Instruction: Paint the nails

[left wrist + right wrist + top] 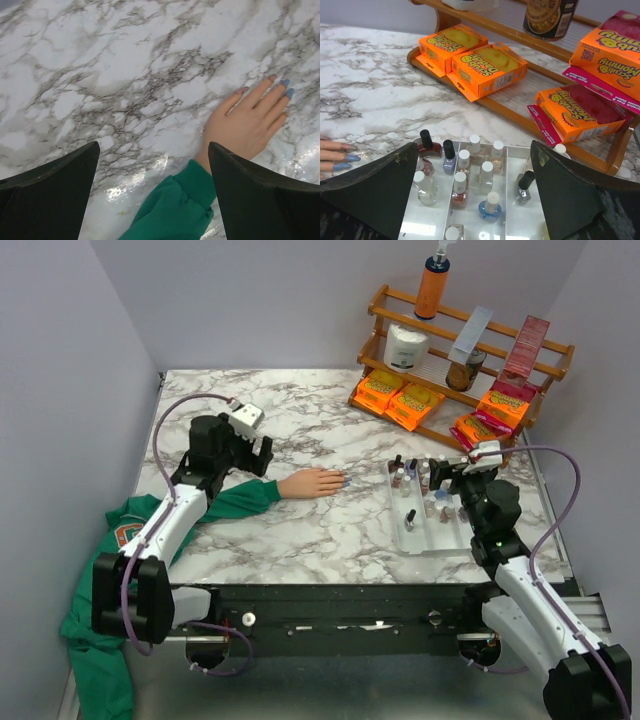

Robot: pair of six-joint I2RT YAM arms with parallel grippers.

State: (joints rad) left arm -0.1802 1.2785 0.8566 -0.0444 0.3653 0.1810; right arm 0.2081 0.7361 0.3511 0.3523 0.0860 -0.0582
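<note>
1. The left claw is released. Its two dark fingers are spread wide with nothing between them, and it hangs above the marble worktop.
2. Just ahead of that claw and to its right lies the fake hand. It rests flat and palm down on the worktop, with its fingers pointing away from the claw.
3. The hand's green sleeve runs back from the wrist into the gap between the claw's fingers.
4. The nails are at the far end of the hand, beyond the claw's right finger. Two are blue, while the thumb and forefinger nails look pinkish.
5. The right claw is also released. Its fingers stand wide apart and grip nothing as it hovers over a white compartment tray.
6. Right under and ahead of this claw, nail-polish bottles stand upright in rows in the tray. Most have white caps and a few have black ones.
7. A blue bottle stands nearest the claw, about midway between its fingers.
8. To this claw's left, apart from the tray, the fake hand's fingertips lie on the worktop with their blue nails pointing towards the tray.
9. Farther ahead stands a wooden rack. Orange Scrub Daddy boxes lean on its lower shelf.
10. Scrub Mommy boxes sit ahead and to the claw's right, with a dark jar on the shelf above.
</note>
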